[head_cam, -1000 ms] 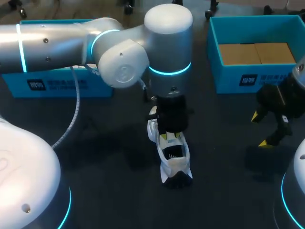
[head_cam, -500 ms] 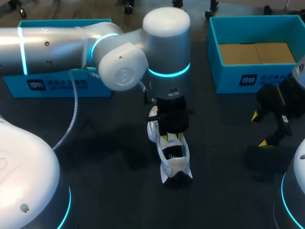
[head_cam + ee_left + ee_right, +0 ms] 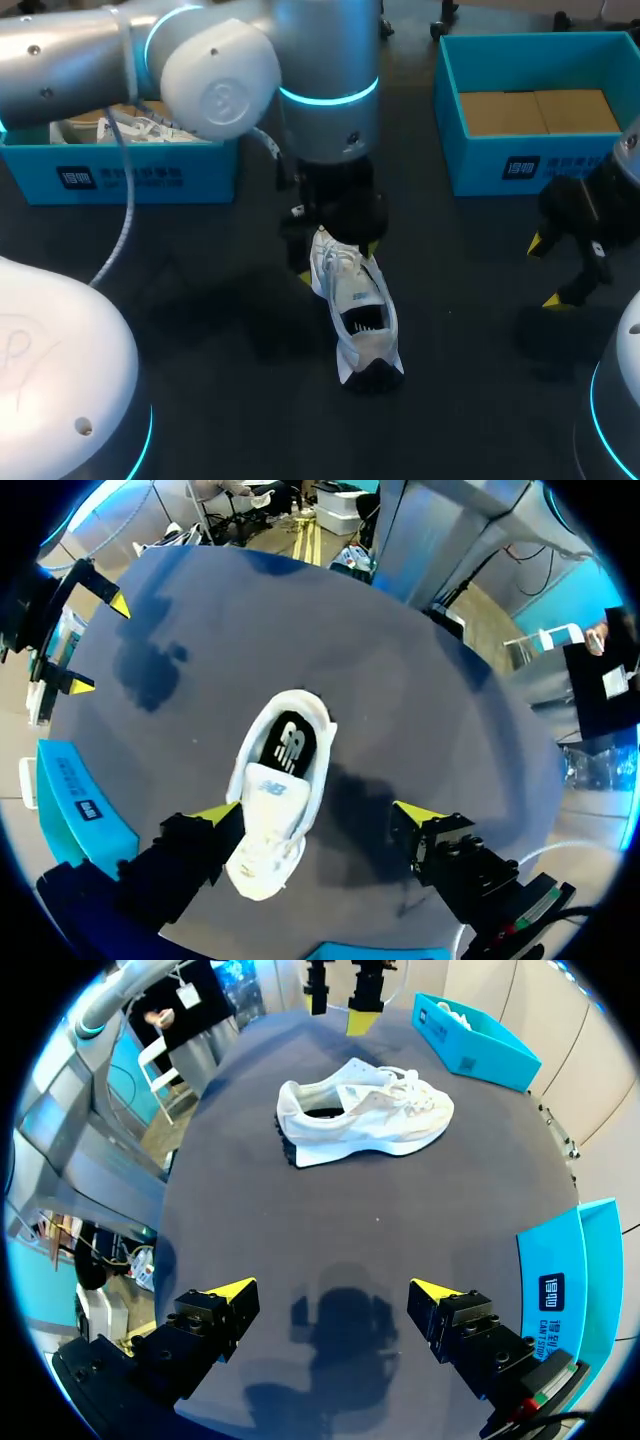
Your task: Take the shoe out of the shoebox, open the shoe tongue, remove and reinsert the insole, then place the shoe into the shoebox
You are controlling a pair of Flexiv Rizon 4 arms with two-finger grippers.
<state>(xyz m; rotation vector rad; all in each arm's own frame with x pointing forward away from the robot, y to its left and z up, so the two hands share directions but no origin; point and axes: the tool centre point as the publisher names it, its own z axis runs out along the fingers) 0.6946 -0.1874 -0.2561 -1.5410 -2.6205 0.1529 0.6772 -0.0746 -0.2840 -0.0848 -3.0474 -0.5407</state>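
Note:
A white shoe [image 3: 358, 315] stands on its sole on the dark table, heel toward me, its dark insole [image 3: 290, 745] showing inside. My left gripper [image 3: 337, 262] hovers open just above the toe end; in the left wrist view the shoe [image 3: 272, 815] lies under the gap, closer to one finger [image 3: 213, 814], and neither finger grips it. My right gripper [image 3: 548, 272] hangs open at the right, empty, well away from the shoe [image 3: 365, 1120]. The blue shoebox [image 3: 135, 175] stands at the back left with another white shoe [image 3: 120, 128] inside.
A second blue box [image 3: 520, 165] with brown cardboard in it stands at the back right, close behind my right gripper. The white robot bases fill the near left and near right corners. Bare table lies around the shoe.
My left gripper has opened, let go of the shoe and lifted off it, drawing back toward the far side. The shoe stays on the table. The right arm has not moved.

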